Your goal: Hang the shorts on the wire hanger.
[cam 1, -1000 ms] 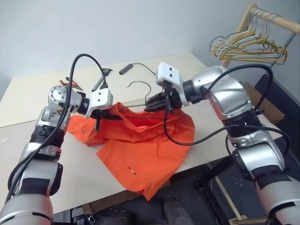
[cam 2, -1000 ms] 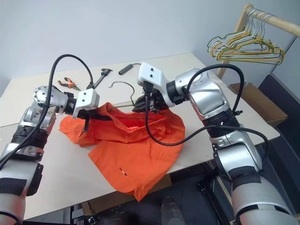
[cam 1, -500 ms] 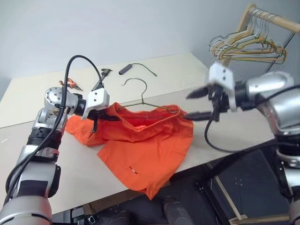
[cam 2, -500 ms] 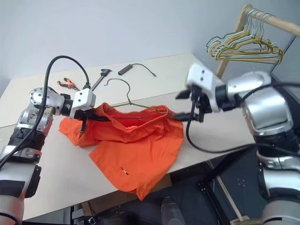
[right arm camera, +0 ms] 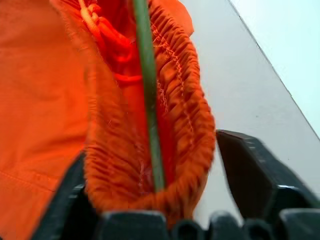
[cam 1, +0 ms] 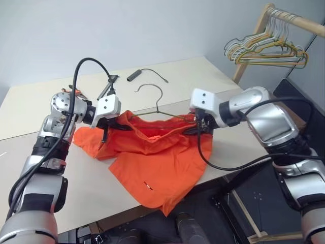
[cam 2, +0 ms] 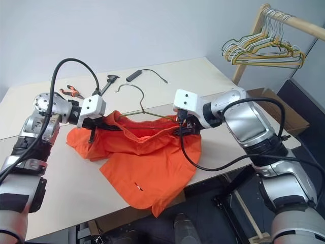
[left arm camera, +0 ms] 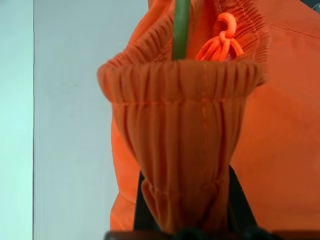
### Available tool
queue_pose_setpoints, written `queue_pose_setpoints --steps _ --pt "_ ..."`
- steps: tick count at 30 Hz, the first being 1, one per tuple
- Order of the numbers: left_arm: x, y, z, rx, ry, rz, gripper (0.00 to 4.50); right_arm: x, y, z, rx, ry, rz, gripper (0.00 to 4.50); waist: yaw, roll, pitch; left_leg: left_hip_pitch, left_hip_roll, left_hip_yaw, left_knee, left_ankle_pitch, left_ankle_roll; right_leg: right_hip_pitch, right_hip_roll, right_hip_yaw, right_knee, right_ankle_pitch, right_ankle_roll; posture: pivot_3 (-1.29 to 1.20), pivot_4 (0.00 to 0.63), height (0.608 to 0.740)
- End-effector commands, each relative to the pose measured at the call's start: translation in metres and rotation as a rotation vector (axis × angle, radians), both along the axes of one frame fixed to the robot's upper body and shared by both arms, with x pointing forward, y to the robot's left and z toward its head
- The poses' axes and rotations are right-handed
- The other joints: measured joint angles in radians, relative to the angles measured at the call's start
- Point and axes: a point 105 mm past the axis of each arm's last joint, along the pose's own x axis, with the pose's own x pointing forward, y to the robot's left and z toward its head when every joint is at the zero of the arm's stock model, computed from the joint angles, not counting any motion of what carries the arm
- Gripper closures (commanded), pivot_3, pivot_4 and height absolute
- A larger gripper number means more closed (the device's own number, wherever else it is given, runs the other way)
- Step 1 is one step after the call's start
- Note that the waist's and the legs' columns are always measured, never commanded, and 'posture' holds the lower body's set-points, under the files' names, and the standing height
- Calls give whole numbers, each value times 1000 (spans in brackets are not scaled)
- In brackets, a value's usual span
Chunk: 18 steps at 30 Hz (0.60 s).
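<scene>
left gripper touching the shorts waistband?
Touching. Left wrist view: left gripper fingers pinch a bunched fold of the shorts waistband between them.

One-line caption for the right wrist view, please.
Right gripper straddles the gathered waistband of the bright orange fabric shorts, thin wire hanger running inside, fingers not yet closed.

A robotics laboratory or test room set up for a garment-handling trial: a plain cream tabletop (cam 1: 203, 71) stands against a bare pale grey wall (cam 1: 127, 30), without household furnishings. Hand tools lie at its far edge, namely orange-handled pliers (cam 2: 71, 91) and a black cable (cam 1: 147, 72). Beside the tabletop, a wooden clothes rail (cam 1: 294, 18) carries a bunch of spare wire hangers (cam 1: 264, 51), and a cardboard box (cam 2: 289, 114) sits on the floor.
</scene>
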Motion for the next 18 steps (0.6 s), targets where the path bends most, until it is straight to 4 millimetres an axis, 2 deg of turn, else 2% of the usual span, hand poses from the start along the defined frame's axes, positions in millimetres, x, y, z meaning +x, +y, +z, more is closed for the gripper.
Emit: queue_pose_setpoints --steps 1,6,13,15,18 --pt "-1 -7 11 11 -59 -39 4500 0 3 7 -25 -7 26 2733 0 0 0 0 0 0 0 0 0 0 0 0 0 0 0 -189 56 740" --pt "-1 -10 9 13 -62 -49 4500 0 3 5 -56 15 43 4445 -2 0 0 0 0 0 0 0 0 0 0 0 0 0 0 -192 59 740" --pt "0 -12 10 -6 -85 -54 4500 -3 3 2 -34 72 37 4478 -3 0 0 1 0 0 0 0 0 0 0 0 0 0 0 -197 64 740" --pt "1 -11 12 -21 -94 -53 3968 -5 1 2 -15 95 24 4500 -3 0 0 1 0 0 0 0 0 0 0 0 0 0 0 -198 65 740" --pt "0 -10 28 -114 -89 -54 3127 -11 -7 -1 25 146 -8 4500 -2 0 0 0 0 -1 0 0 0 0 0 0 0 0 0 -201 68 740"
